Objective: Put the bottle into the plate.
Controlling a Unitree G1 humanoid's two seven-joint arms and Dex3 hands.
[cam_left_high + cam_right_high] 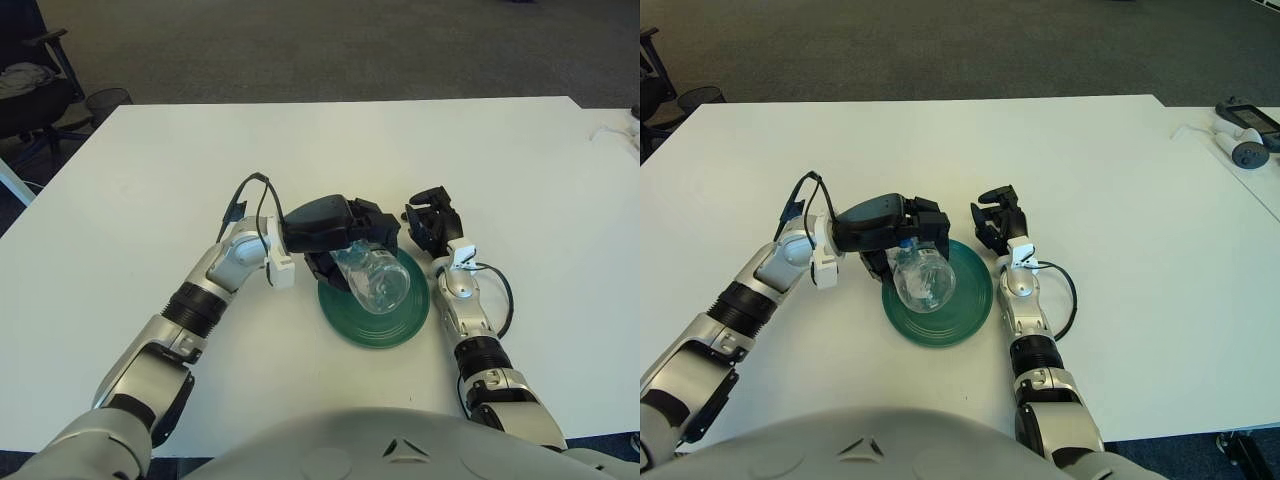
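A clear plastic bottle is held tilted over the green plate, its base towards me. My left hand is shut on the bottle's upper part, above the plate's left half. Whether the bottle touches the plate cannot be told. My right hand shows just beyond the plate's right rim, its dark fingers curled and holding nothing.
The white table spreads wide around the plate. A black office chair and a mesh bin stand off the far left corner. Small white and grey devices lie on a neighbouring table at the far right.
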